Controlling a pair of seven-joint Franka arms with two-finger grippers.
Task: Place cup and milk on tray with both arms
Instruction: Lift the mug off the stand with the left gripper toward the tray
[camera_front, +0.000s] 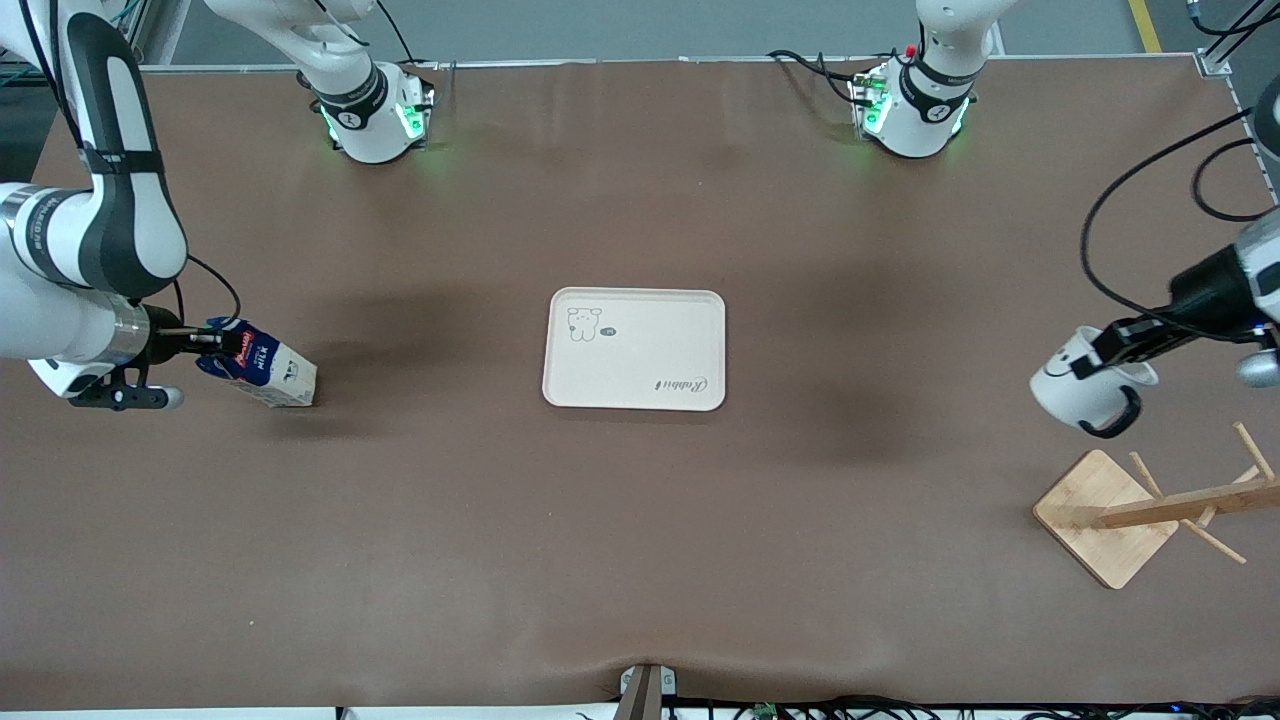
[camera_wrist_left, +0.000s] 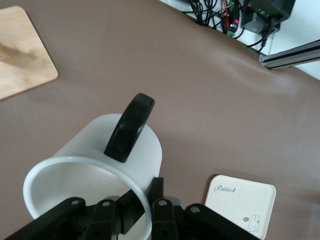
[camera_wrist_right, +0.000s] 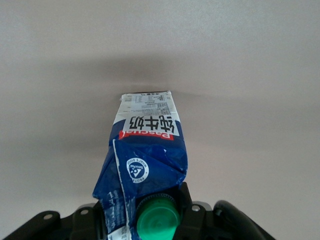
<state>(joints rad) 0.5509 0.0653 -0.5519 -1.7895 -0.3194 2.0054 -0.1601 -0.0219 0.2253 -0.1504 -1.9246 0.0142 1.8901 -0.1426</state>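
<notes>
The cream tray (camera_front: 635, 348) lies flat at the table's middle, with nothing on it. My right gripper (camera_front: 215, 345) is closing on the gabled top of the blue and white milk (camera_front: 262, 368) at the right arm's end of the table. The carton is upright, its base on the table. In the right wrist view the fingers flank the milk (camera_wrist_right: 147, 145) by its green cap (camera_wrist_right: 158, 217). My left gripper (camera_front: 1095, 352) is shut on the rim of the white cup (camera_front: 1075, 385), held tilted above the table at the left arm's end. The left wrist view shows one finger inside the cup (camera_wrist_left: 100, 155) and one outside.
A wooden peg rack (camera_front: 1150, 510) on a square base stands at the left arm's end, nearer the front camera than the held cup; its base also shows in the left wrist view (camera_wrist_left: 22, 50). The tray shows small in the left wrist view (camera_wrist_left: 240, 202). Cables hang beside the left arm.
</notes>
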